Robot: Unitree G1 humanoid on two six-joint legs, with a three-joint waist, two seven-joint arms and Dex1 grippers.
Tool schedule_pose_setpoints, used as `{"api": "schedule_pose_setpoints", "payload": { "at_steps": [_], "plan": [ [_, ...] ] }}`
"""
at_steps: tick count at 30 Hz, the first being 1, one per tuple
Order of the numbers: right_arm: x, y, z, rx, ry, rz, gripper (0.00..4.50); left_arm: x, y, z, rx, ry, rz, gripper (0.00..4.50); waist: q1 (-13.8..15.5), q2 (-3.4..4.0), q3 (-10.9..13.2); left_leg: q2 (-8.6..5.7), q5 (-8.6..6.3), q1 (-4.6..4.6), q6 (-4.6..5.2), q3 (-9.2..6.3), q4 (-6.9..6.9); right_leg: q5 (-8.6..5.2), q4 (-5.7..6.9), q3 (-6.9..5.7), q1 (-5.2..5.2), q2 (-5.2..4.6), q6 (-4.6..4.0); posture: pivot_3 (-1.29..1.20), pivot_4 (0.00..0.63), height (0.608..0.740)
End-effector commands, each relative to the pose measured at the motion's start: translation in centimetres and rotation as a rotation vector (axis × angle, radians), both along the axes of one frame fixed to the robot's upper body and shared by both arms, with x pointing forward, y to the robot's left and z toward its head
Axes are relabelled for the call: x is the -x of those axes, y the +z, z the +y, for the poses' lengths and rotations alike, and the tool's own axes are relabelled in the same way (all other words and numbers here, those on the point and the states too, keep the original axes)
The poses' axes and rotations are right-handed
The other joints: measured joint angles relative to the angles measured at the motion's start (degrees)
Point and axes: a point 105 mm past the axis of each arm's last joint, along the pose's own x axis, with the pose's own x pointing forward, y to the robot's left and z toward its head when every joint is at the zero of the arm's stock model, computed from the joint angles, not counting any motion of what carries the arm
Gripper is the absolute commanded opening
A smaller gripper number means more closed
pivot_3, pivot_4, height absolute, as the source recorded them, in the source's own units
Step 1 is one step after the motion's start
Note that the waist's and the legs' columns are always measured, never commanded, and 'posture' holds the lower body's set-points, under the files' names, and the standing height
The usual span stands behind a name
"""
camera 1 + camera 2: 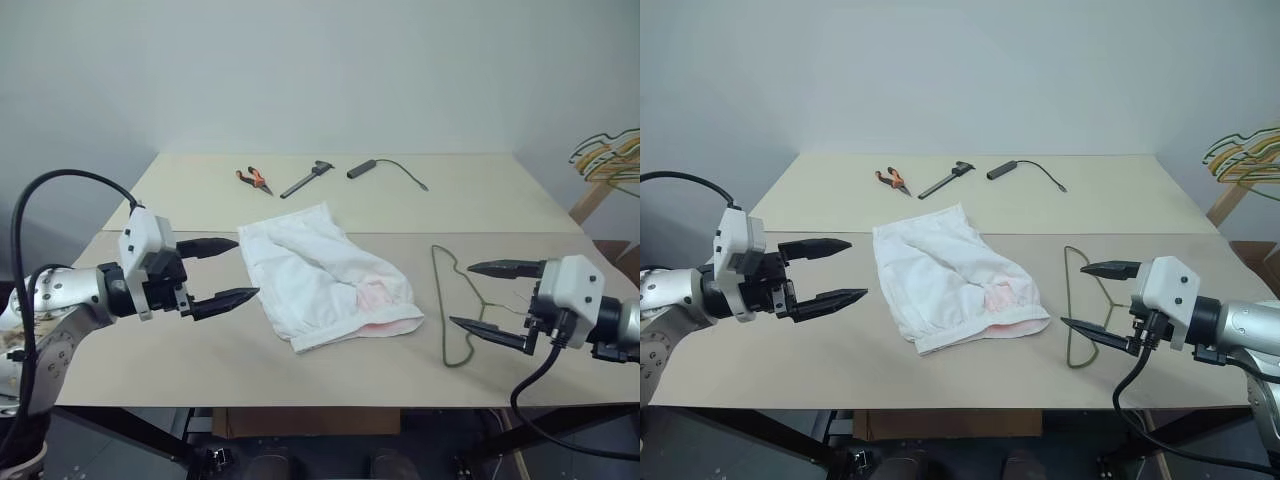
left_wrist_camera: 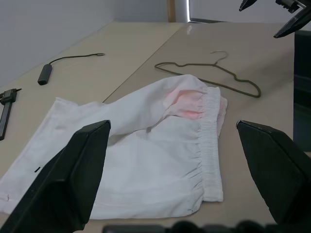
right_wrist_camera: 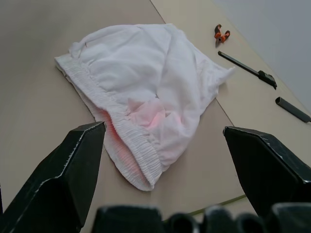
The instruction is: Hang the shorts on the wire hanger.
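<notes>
The white shorts (image 1: pixel 325 275) lie flat in the middle of the table, gathered waistband toward the near edge, pink patch toward the right. To their right the thin dark wire hanger (image 1: pixel 455 300) lies flat on the table, its hook toward the right. My left gripper (image 1: pixel 232 270) hovers open left of the shorts, pointing at them, nothing between its fingers. On the other side my right gripper (image 1: pixel 478 297) stands open just above the hanger, pointing left toward the waistband. The left wrist view shows the shorts (image 2: pixel 146 155) and hanger (image 2: pixel 209 75); the right wrist view shows the shorts (image 3: pixel 146 92).
At the back of the table lie orange-handled pliers (image 1: pixel 254 179), a dark caliper (image 1: pixel 307 179) and a black tool with a cord (image 1: pixel 385 170). A bunch of yellowish hangers on a wooden rack (image 1: pixel 606 165) stands off the table at far right. A seam (image 1: pixel 500 233) crosses the table.
</notes>
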Motion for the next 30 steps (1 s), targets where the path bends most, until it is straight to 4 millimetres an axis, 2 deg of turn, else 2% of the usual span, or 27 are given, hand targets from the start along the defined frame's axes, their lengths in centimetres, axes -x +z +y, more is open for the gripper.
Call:
{"api": "schedule_pose_setpoints", "payload": {
  "at_steps": [1, 6, 10, 13, 18, 22, 26, 30],
  "plan": [
    [0.3, 1.2, 0.3, 0.001, 0.009, -0.052, 4.49, 0.0, 1.1, -0.4, 0.016, -0.023, -0.03, 4.5, 0.0, 0.0, 0.0, 0.0, 0.0, 0.0, 0.0, 0.0, 0.0, 0.0, 0.0, 0.0, 0.0, 0.01, 0.0, -0.08, 0.0, 0.74],
    [0.2, 1.2, 0.7, -0.002, 0.014, -0.055, 4.49, -0.1, 1.2, -0.5, 0.002, -0.023, -0.034, 4.5, 0.0, 0.0, 0.0, 0.01, 0.0, 0.01, 0.0, 0.03, 0.0, 0.01, 0.01, 0.03, 0.0, 0.02, 0.02, -0.08, 0.0, 0.74],
    [-0.5, 0.8, 2.3, 0.045, 0.021, -0.082, 4.49, -0.4, 1.4, -0.6, 0.006, -0.013, -0.056, 4.5, -0.5, 0.0, 0.0, 0.02, 0.0, 0.03, 0.0, 0.07, 0.0, 0.02, 0.02, 0.1, -0.01, 0.04, 0.01, -0.08, 0.0, 0.74],
    [-1.3, -1.0, 4.0, 0.18, 0.014, -0.082, 4.49, -0.4, 1.5, -0.5, 0.02, -0.002, -0.065, 4.5, -0.8, 0.0, 0.0, 0.11, -0.01, 0.14, -0.02, 0.16, 0.0, -0.08, 0.03, 0.2, 0.01, 0.14, 0.05, -0.08, 0.0, 0.74],
    [-1.3, -6.0, 8.5, 0.311, 0.063, 0.022, 4.49, -0.2, 1.1, -0.6, 0.028, 0.006, -0.055, 4.5, -1.4, -0.04, 0.0, 0.21, -0.07, 0.11, -0.12, 0.26, 0.0, 0.04, 0.02, 0.36, -0.1, 0.28, -0.06, -0.08, 0.0, 0.74],
    [-3.9, -8.9, 11.1, 0.406, 0.038, -0.019, 4.49, -0.4, 1.2, -0.6, 0.035, 0.016, -0.062, 4.5, -1.7, -0.1, 0.0, 0.33, -0.1, 0.1, -0.18, 0.45, 0.0, 0.1, 0.08, 0.54, -0.28, 0.46, -0.16, -0.08, 0.0, 0.74],
    [-6.3, -10.9, 11.8, 0.557, 0.034, -0.096, 3.21, -0.4, 1.3, -0.7, 0.036, 0.017, -0.068, 4.5, -1.6, -0.12, 0.0, 0.32, -0.08, 0.2, -0.2, 0.56, 0.0, 0.15, 0.12, 0.69, -0.28, 0.52, -0.13, -0.06, 0.0, 0.74],
    [-7.8, -10.9, 10.5, 0.652, 0.061, -0.171, 1.75, -0.2, 1.3, -0.7, 0.035, 0.024, -0.072, 4.5, -1.4, -0.14, 0.0, 0.29, -0.09, 0.08, -0.22, 0.63, 0.0, 0.24, 0.09, 0.77, -0.44, 0.51, 0.01, -0.04, 0.0, 0.74]
  ]
}}
